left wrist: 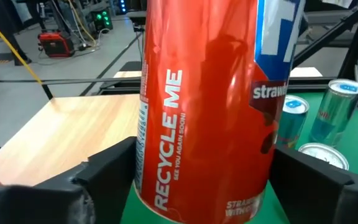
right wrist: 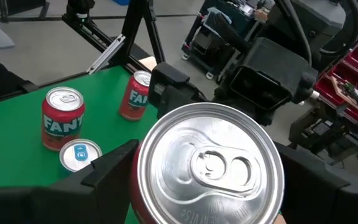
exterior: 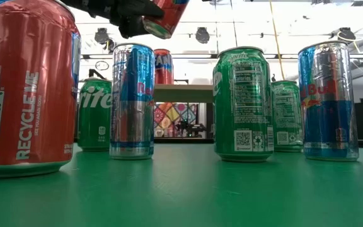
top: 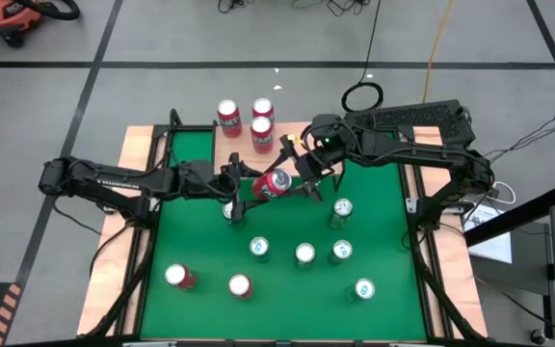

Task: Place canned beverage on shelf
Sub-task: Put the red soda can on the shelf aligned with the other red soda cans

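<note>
Looking down from above, the red can lies tilted above the green desk, between the left pincer at nine o'clock and the right pincer at three. The shelf, at twelve o'clock, carries three red cans.

Level with the desk, the red can hangs aloft.

Left wrist: wide fingers flank the can's sides.

Right wrist: fingers bracket its top.

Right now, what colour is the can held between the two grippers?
Red, with white lettering and a blue patch: the strawberry soda can, clearest in the left wrist view.
</note>
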You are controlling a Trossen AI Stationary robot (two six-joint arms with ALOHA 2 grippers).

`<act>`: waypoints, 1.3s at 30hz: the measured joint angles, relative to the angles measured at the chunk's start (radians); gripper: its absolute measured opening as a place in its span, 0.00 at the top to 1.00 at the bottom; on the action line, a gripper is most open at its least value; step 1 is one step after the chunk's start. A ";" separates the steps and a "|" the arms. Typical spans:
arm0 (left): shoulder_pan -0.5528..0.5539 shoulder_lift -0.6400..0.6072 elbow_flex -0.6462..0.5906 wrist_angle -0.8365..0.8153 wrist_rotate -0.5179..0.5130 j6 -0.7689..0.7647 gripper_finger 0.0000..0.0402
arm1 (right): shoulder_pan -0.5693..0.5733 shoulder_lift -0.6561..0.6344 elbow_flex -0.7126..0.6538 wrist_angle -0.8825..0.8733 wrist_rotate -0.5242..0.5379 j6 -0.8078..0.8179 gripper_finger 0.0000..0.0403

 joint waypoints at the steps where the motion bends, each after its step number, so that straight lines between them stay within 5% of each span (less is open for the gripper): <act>1: 0.000 0.000 0.000 -0.002 0.000 0.003 0.19 | 0.000 0.000 0.000 -0.003 -0.001 0.002 0.26; 10: -0.002 0.000 0.000 -0.001 -0.008 0.001 0.28 | 0.000 -0.001 0.000 -0.008 0.037 0.075 0.23; 20: -0.010 -0.025 -0.002 0.048 -0.126 0.024 0.29 | -0.004 -0.006 0.001 0.024 0.177 0.438 0.13; 31: -0.012 -0.024 -0.001 0.122 -0.185 0.025 0.29 | -0.004 -0.002 0.001 0.091 0.208 0.614 0.13; 39: -0.011 -0.024 -0.004 0.119 -0.213 0.021 0.29 | -0.004 -0.002 0.000 0.090 0.237 0.607 0.22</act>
